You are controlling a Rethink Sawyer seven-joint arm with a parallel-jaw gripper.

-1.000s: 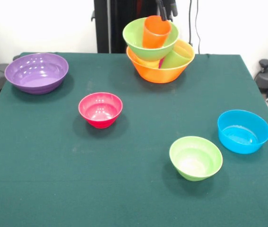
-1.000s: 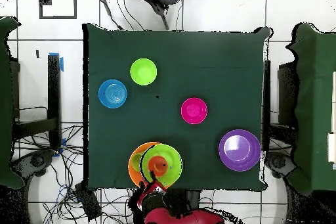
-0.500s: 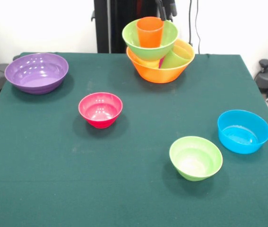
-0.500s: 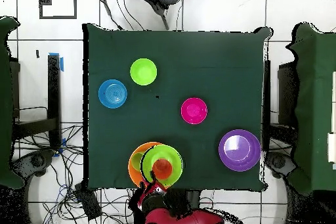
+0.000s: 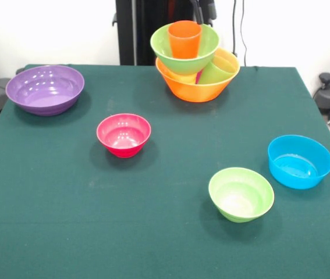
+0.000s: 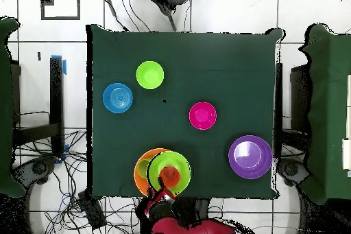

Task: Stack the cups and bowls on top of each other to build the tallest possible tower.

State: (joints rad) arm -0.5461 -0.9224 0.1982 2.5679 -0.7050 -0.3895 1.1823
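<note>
Tower stands at the bench edge by the robot; four bowls not yet stacked.

The tower (image 5: 195, 61) sits at about twelve o'clock on the bench (image 5: 170, 232) in the front view: a large orange bowl (image 5: 197, 87) holds tilted tumblers, a large light-green bowl (image 5: 185, 49) rests on them, and an orange-red cup (image 5: 184, 38) stands upright inside it. The gripper (image 5: 204, 10) shows only as dark tips just behind the tower, apart from the cup; whether the jaws are open or closed I cannot tell. I judge the cup placed and the arm between picks. The purple bowl (image 5: 45, 88) lies at ten o'clock, the pink-red bowl (image 5: 123, 134) near centre, the small green bowl (image 5: 241, 193) at five o'clock, the blue bowl (image 5: 300, 161) at four. The next move calls for reaching out to one of these, likely a small one, and setting it level over the cup.
</note>
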